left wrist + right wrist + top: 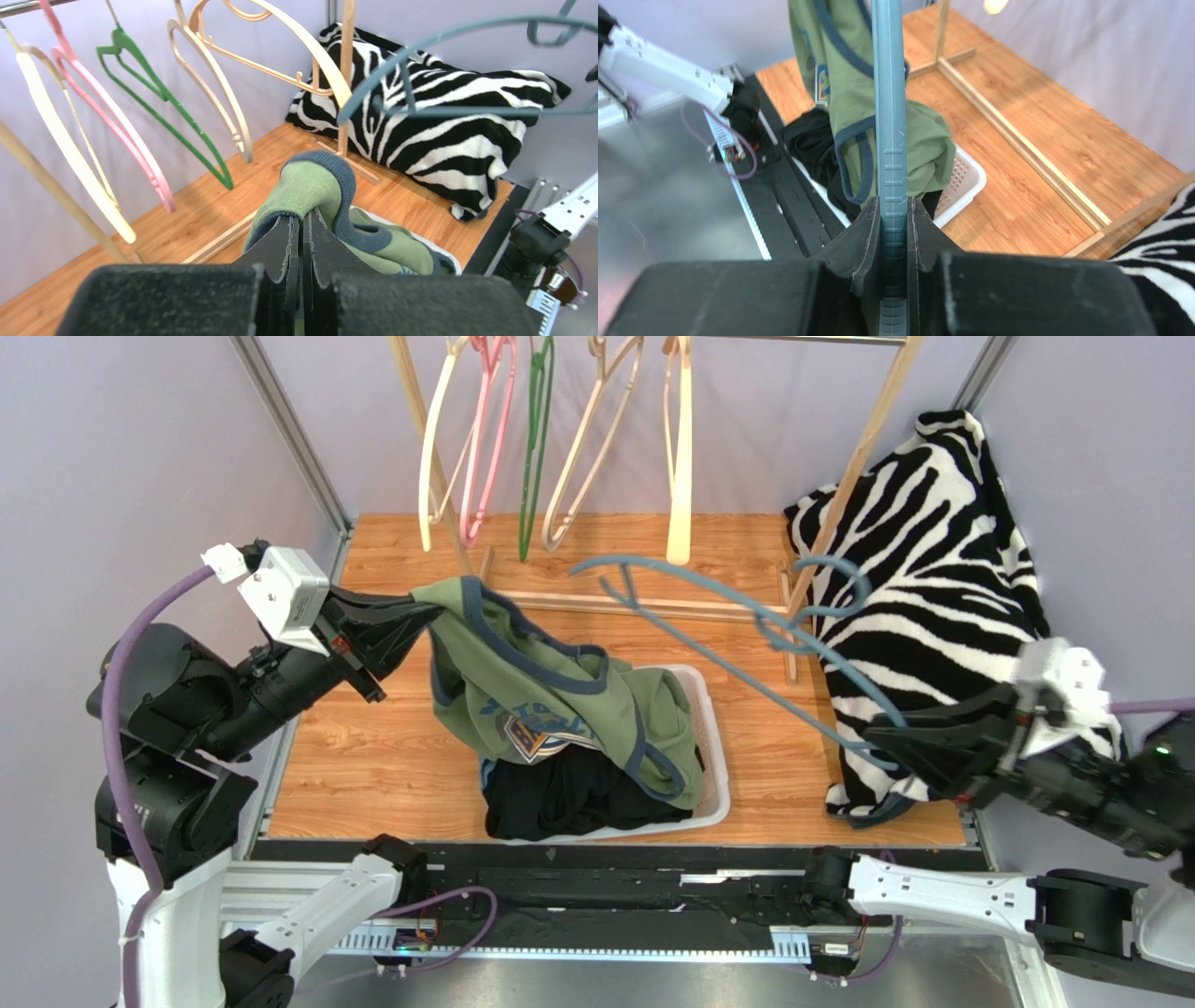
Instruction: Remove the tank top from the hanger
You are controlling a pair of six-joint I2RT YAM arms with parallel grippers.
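The green tank top (561, 693) with navy trim hangs from my left gripper (421, 616), which is shut on its strap. From there the cloth drapes down into the white basket (716, 742). In the left wrist view the folded strap (316, 189) bulges out just past the closed gripper (303, 224). My right gripper (884, 735) is shut on one arm of the blue-grey hanger (730, 665), held slanting to the right of the basket. The right wrist view shows that bar (889, 105) clamped in the gripper (894, 210), with the tank top (843, 91) behind it. The hanger's bars look bare.
Black clothing (575, 798) lies in the basket under the tank top. A zebra-print blanket (926, 574) is draped at the right. Cream, pink (484, 420), green (536, 420) and wooden hangers dangle from a wooden rack at the back, its base rail (673, 602) on the floor.
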